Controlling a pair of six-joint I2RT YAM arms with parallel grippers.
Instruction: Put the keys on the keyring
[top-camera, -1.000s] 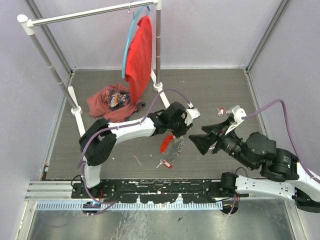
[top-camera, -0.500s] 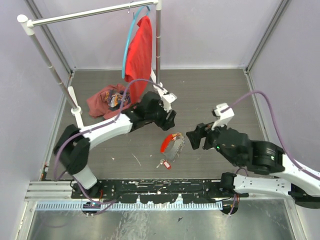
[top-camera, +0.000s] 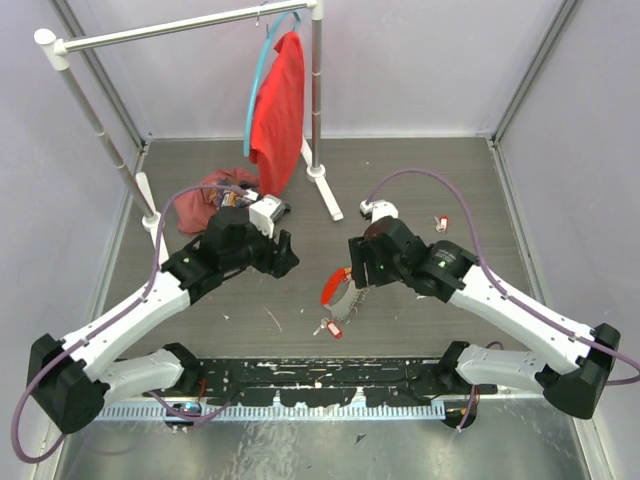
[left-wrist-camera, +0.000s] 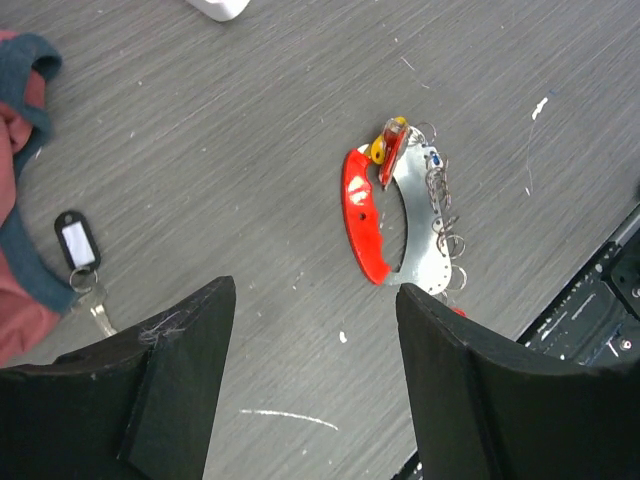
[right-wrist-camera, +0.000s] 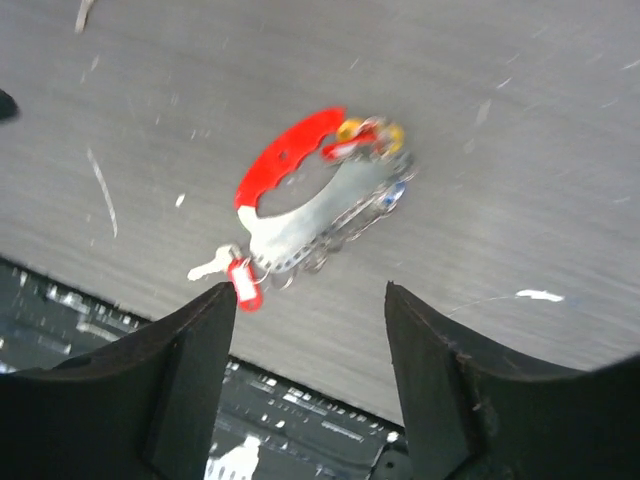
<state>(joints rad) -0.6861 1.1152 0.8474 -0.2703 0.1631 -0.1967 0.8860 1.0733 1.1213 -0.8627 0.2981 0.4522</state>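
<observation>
Above the grey table (top-camera: 420, 190), the left gripper (left-wrist-camera: 315, 300) and right gripper (right-wrist-camera: 308, 300) both stand spread and empty. Between them lies the keyring (left-wrist-camera: 362, 215), a red crescent on a silvery plate fringed with small rings, blurred in the right wrist view. A red-tagged key (right-wrist-camera: 240, 282) sits at its near end, perhaps attached.
</observation>
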